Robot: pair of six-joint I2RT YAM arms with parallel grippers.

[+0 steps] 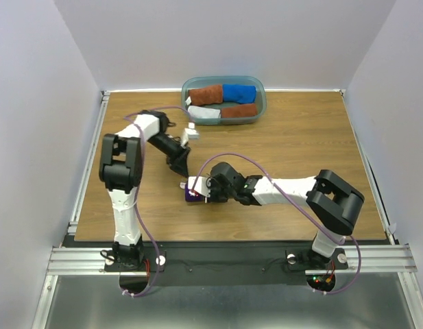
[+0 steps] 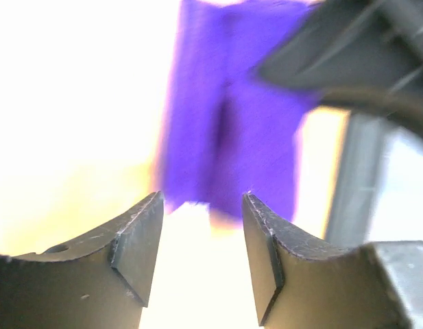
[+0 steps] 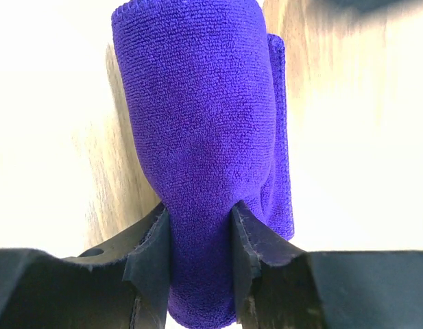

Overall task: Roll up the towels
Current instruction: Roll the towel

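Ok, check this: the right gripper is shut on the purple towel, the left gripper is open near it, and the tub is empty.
Wrong on the tub: the top view shows it holds brown towels, a blue towel and a grey towel. The rest stands: the right gripper is shut on the purple towel, and the left gripper is open near it.

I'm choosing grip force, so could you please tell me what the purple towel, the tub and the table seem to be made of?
The purple towel looks like soft microfibre terry: fine looped ribs, matte. The tub seems translucent teal-grey plastic, smooth-rimmed. The table looks like wood or laminate: brown grain.
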